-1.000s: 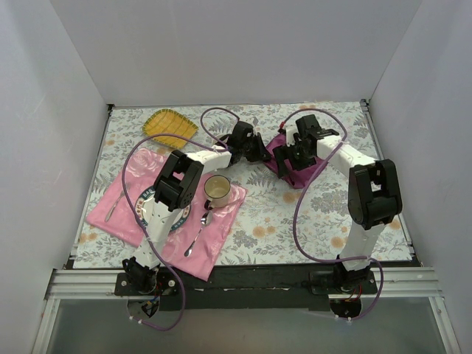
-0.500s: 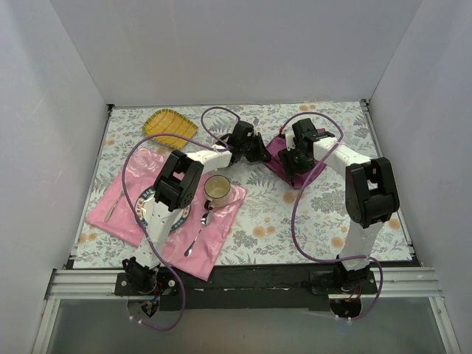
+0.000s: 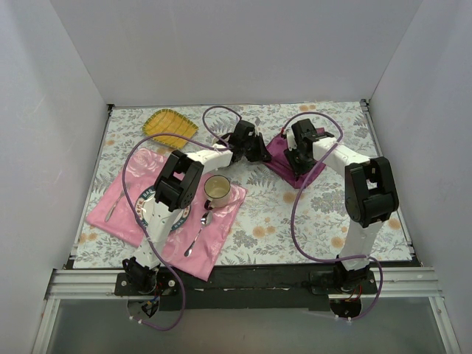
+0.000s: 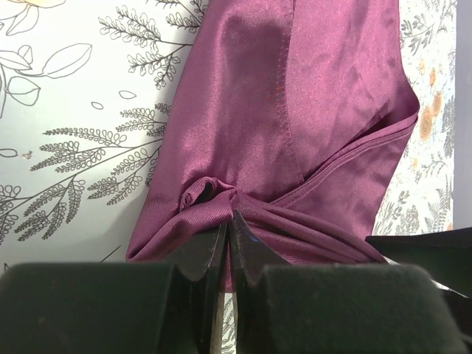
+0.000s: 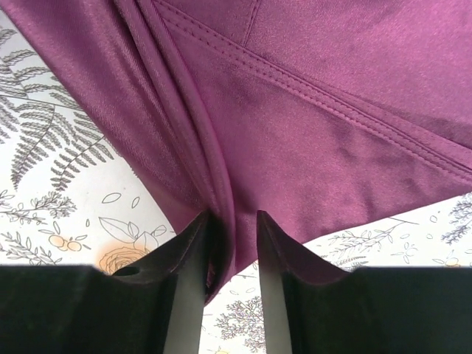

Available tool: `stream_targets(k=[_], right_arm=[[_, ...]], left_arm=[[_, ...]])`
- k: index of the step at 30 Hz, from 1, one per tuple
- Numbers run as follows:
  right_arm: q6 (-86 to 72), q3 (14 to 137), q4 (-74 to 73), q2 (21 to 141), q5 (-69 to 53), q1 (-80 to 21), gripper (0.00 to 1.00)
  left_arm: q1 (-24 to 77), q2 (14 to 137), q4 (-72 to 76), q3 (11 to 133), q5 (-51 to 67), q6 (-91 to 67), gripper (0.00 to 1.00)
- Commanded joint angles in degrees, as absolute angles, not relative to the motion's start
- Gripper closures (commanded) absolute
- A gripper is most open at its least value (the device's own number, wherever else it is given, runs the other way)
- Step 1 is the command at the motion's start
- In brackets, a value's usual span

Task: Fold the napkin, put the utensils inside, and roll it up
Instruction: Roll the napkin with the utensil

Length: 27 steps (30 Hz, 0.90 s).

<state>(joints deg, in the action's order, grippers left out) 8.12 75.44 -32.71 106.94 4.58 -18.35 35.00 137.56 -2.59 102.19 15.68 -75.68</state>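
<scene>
The left gripper is clamped together on a bunched fold of the napkin, which lies crumpled at the far middle of the table, just right of centre. The satin looks slippery, and the pinch takes only a small gather at the fingertips. If this arm pulls hard, the fold may slide out, or the whole cloth may drag sideways instead of spreading.

The right gripper straddles a ridge of the same cloth near its near corner. Its jaws stand narrowly apart, with the ridge between them but not clearly squeezed. If they shut on several layers at once, the napkin would lift as a lump and no clean fold line would form. The two grippers also sit close together over the cloth, so a careless move could knock one into the other.

I cannot find the blue-handled utensil in any view; it may be hidden, which would hold up the placing step.

On the left lie a fork on a pink placemat, a plate, a yellow woven dish at the far side, a mug and a spoon. The mug stands just beside the left arm's forearm and could be tipped by a sweep towards the near side.
</scene>
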Motion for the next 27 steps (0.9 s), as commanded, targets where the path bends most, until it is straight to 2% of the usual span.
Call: stream_targets(k=[1,6,9,12,21,27], right_arm=[[8.61,74.97,-32.17,109.50,5.89,-17.67,0.65],[8.96,74.79,-31.20,111.00,3.69,-17.40,0.70],[8.96,75.06,-31.46,112.15,2.55,-16.96,0.76],[9.05,74.88,-31.46,112.67,1.50,-16.61,0.80],[8.53,73.66,-31.29,112.77,-1.49,-15.65,0.82],[8.26,73.65,-31.11,112.06,-3.16,-15.29,0.80]], left_arm=[[35.33,137.02,-8.61,104.32,15.82,-72.69,0.96],[35.51,135.71,-9.58,105.38,16.52,-71.63,0.84],[35.51,134.12,-9.58,105.73,16.79,-70.84,0.74],[35.51,132.54,-9.58,106.35,17.66,-71.28,0.69],[35.68,129.11,-4.84,103.10,22.93,-74.09,0.62],[36.03,127.36,-0.36,100.38,25.66,-75.76,0.64]])
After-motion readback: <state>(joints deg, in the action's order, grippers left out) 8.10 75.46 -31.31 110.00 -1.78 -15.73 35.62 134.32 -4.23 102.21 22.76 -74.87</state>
